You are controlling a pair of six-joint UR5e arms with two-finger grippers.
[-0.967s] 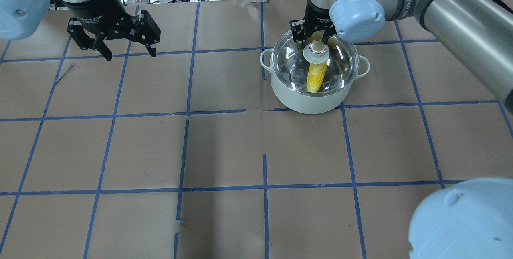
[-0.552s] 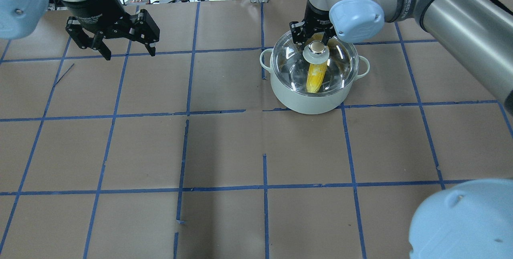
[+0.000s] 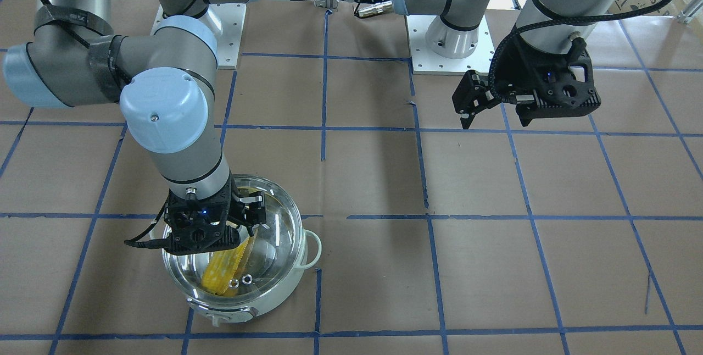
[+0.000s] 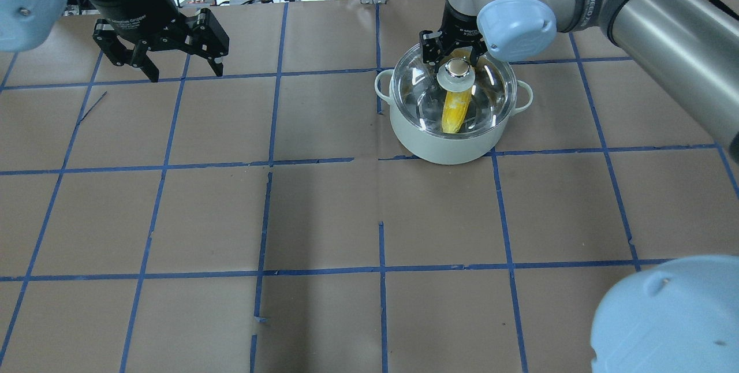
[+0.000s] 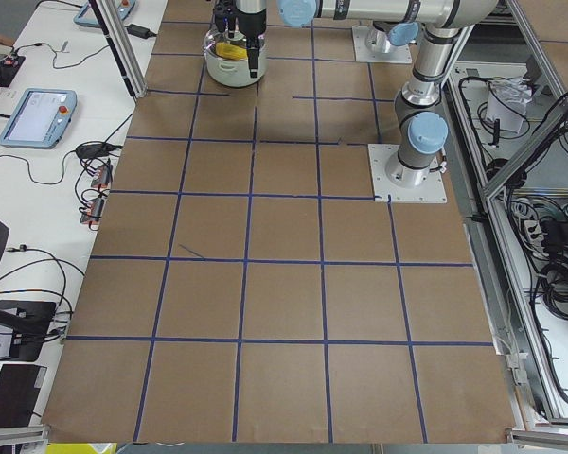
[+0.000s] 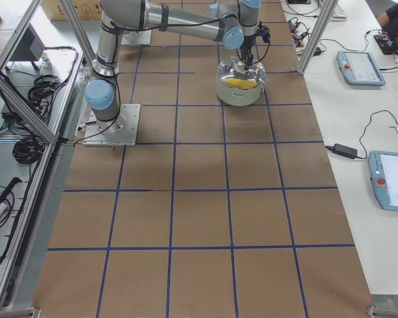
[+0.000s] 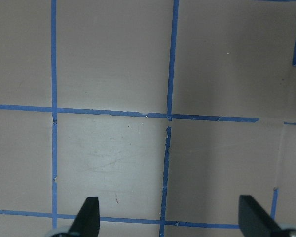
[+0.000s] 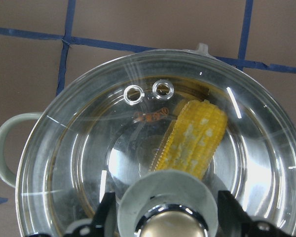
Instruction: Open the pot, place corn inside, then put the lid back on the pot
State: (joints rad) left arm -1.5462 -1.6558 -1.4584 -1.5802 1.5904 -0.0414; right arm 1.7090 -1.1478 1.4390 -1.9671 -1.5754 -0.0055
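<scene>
**Lid on, corn inside, right hand parted over the knob**

We find the right gripper poised directly above the lid. Its two fingers are spread apart, one on each side of the lid's knob. In the right wrist view the fingertips sit just outside the knob's pale disc, and we cannot tell whether they brush its edge. They are not closed on anything, so we read this hand as parted and empty.

The lid sits level on the pot, its steel rim matching the pot's rim all round. Through the glass, directly under the hand, we see the corn lying inside the pot. One end passes beneath the knob between the fingers. The other reaches outward from the hand, toward the two small vent rings in the glass (they lie just beyond the corn's blunt end). One loop handle of the pot juts out to one side of the fingers.

The left gripper hangs well away from the pot, on the far side of the table from the right hand. Its fingers are wide apart and hold nothing. The left wrist view shows only brown paper and blue tape lines below and ahead of those fingertips.
</scene>
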